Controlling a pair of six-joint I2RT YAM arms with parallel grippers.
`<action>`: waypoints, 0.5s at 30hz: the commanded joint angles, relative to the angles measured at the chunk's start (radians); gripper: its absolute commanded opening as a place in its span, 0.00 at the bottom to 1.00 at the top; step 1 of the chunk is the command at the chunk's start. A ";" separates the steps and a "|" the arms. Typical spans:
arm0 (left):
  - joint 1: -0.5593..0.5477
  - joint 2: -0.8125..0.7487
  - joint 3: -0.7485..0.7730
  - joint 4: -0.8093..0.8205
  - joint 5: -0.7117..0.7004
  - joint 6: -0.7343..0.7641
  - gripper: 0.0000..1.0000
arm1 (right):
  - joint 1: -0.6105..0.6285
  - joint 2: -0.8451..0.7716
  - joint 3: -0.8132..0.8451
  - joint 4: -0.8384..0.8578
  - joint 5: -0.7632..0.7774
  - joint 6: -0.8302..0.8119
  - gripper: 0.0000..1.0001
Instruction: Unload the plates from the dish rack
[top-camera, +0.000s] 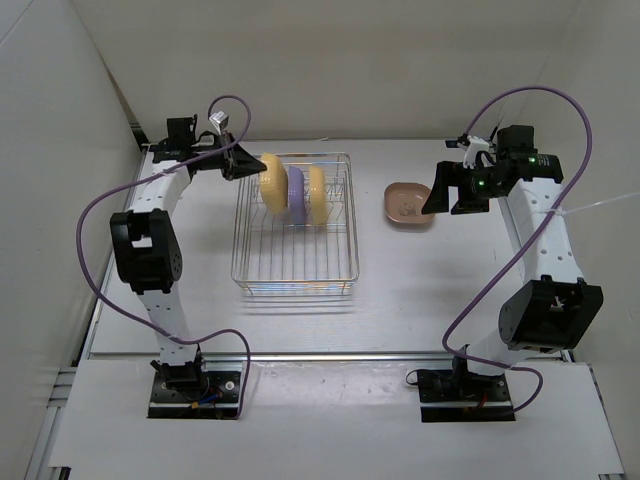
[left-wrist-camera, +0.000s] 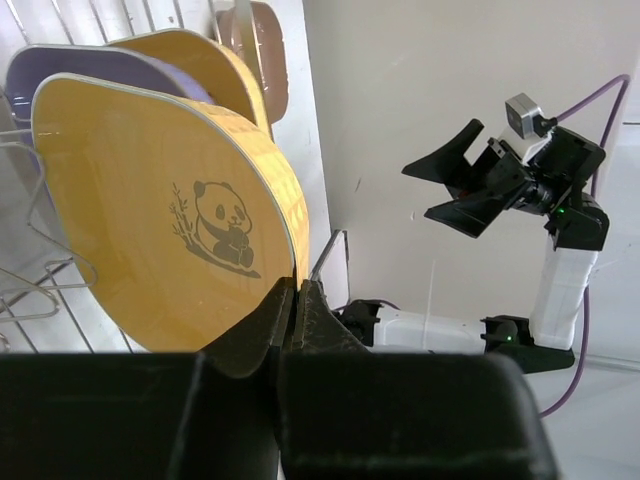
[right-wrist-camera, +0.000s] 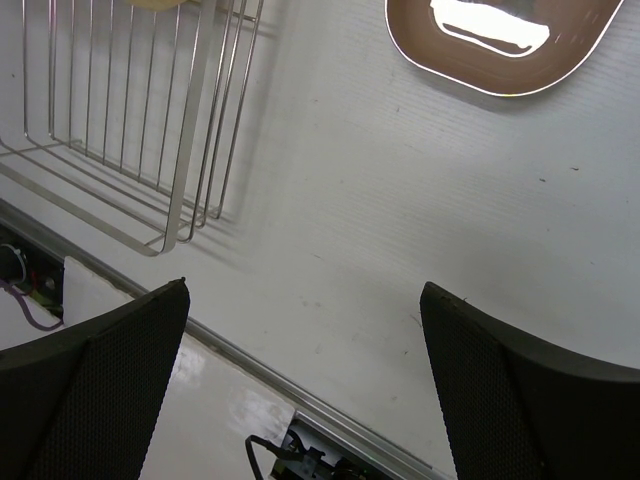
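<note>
Occlusion: hides most of the purple plate (left-wrist-camera: 70, 65) behind the panda-printed yellow plate (left-wrist-camera: 150, 220); crops the tan-pink plate (right-wrist-camera: 500, 70) at the right wrist view's top. Stand on edge with a second yellow plate (top-camera: 318, 193) at the far end of the dish rack (top-camera: 297, 283), faces toward the tabletop (top-camera: 420, 290)'s left and right edges; rack's long axis near to far. Lies flat, the tan-pink plate, right of the rack. Left gripper (left-wrist-camera: 295, 297): clamped on the panda-printed yellow plate's rim. Right gripper (right-wrist-camera: 305, 330): fingers wide apart.
</note>
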 joint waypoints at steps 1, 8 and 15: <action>0.030 -0.125 -0.001 0.033 0.018 -0.010 0.11 | 0.013 -0.029 0.008 0.013 -0.024 -0.016 0.99; 0.057 -0.159 -0.001 0.033 0.009 -0.010 0.11 | 0.022 -0.029 0.008 0.013 -0.024 -0.016 0.99; 0.077 -0.180 -0.021 0.053 0.040 -0.022 0.11 | 0.022 -0.029 0.017 0.004 -0.024 -0.025 0.99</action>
